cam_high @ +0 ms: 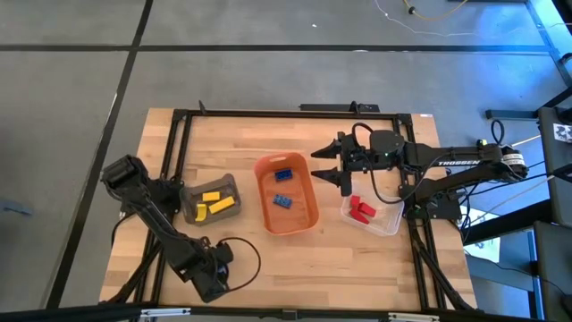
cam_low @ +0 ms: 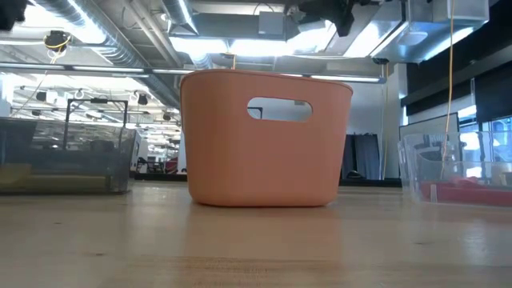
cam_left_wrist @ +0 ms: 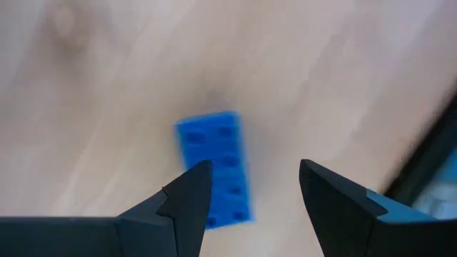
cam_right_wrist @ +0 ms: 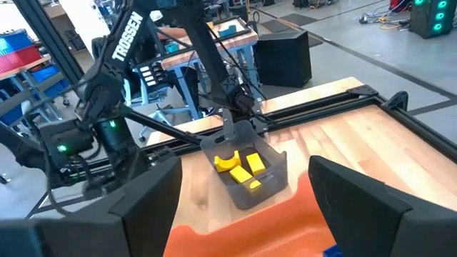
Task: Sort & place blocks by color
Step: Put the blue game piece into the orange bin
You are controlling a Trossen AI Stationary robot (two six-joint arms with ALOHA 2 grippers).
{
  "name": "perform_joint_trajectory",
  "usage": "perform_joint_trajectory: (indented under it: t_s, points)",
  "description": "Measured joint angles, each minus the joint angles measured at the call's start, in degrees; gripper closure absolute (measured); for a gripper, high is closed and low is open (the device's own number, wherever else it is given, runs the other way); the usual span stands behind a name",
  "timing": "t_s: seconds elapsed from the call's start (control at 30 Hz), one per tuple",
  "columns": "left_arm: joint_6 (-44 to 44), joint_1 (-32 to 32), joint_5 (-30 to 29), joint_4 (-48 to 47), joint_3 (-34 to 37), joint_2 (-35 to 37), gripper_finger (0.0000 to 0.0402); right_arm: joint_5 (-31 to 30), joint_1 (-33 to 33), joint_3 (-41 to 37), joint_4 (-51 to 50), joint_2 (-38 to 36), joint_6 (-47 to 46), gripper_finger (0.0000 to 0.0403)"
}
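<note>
The left gripper (cam_left_wrist: 255, 168) sits at the near left part of the table (cam_high: 357, 259), pointing down at the wood. Its fingers stand moderately apart and grip nothing. A blue block (cam_left_wrist: 214, 164) lies flat on the wood below the gap, studs up. It sits closer to one finger, and that fingertip hides part of it. The finger does not touch the block. In the high view the arm itself covers this block.

Beside the left arm stands a dark bin (cam_high: 190, 193). It holds several yellow blocks (cam_high: 219, 204) lying loose on its floor. The right wrist view shows the same bin and yellow blocks from the far side.

At the table's middle stands the orange tub (cam_high: 315, 201), upright. Two blue blocks (cam_high: 284, 174) lie inside it, apart from each other. In the low view the tub fills the centre, its handle slot facing the camera.

The right gripper (cam_high: 317, 165) hangs above the table just beside the tub's right rim, toward the far corner. Its fingers are spread wide and carry nothing. The right wrist view shows the tub's rim under the gap between them.

On the right, near the right arm's base, stands a clear bin (cam_high: 389, 224). Red blocks (cam_high: 361, 210) lie together on its floor.
</note>
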State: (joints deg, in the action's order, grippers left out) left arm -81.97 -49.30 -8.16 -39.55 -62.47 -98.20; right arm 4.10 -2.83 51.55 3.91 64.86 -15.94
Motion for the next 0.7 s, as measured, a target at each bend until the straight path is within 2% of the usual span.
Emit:
perform_joint_trajectory:
  t_s: [0.17,0.4,0.57,0.7]
  points:
    - [0.1,-1.2,-0.4,-1.0,-0.2,2.5,0.0198,0.0,0.0,0.0,0.0,0.0,0.0,0.0097]
    - [-3.9,-2.6,-0.9,-1.2,-0.2,2.1,0.0198,-0.1,0.0,0.0,0.0,0.0,-0.7,0.0097]
    - [-4.7,-2.0,-3.6,-2.4,-0.3,1.0,0.0198,-1.6,0.0,-0.1,0.0,0.0,0.2,0.0097]
    - [-4.7,-1.4,-0.9,-1.8,-0.1,-0.6,0.0198,-1.8,0.0,-0.1,-0.2,0.0,0.3,0.0097]
